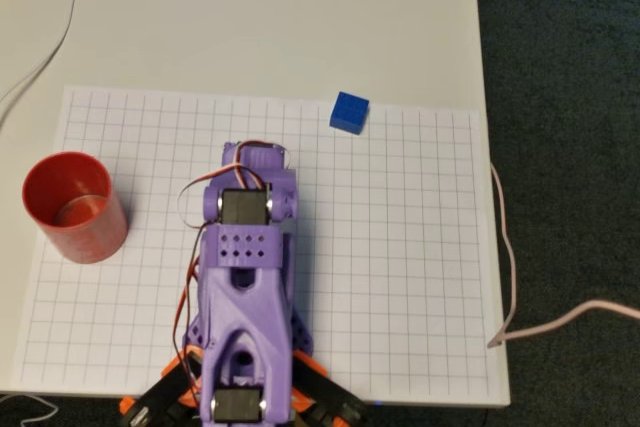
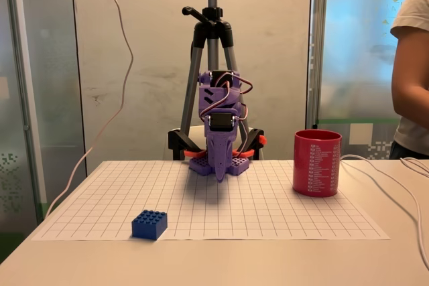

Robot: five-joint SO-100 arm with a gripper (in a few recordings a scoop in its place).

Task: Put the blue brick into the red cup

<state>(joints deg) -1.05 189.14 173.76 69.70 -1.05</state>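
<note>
Blue brick (image 1: 349, 111): small, bright blue, blocky, with studs on top visible in the fixed view (image 2: 149, 224). In the overhead view it sits in the upper right part of the gridded sheet (image 1: 400, 277), close to the sheet's top edge; in the fixed view it is at lower left, near the sheet's front edge. It lies flat on the sheet, touching nothing else.

Red cup (image 1: 75, 207): cylindrical, upright, round rim, shiny inner bottom; nothing seen inside it from overhead. Left side of the frame overhead, right of centre in the fixed view (image 2: 317, 163), where pale printing shows on its wall. Cup and brick are well apart, on opposite sides of the arm.

Purple arm (image 1: 245, 287) folded over its base at bottom centre overhead. Pincer (image 2: 221, 173) points down toward the sheet in the fixed view, tips appear together, holding nothing.

White counter (image 1: 250, 27) carries the sheet. Person's arm (image 2: 410, 72) at right edge of the fixed view.
</note>
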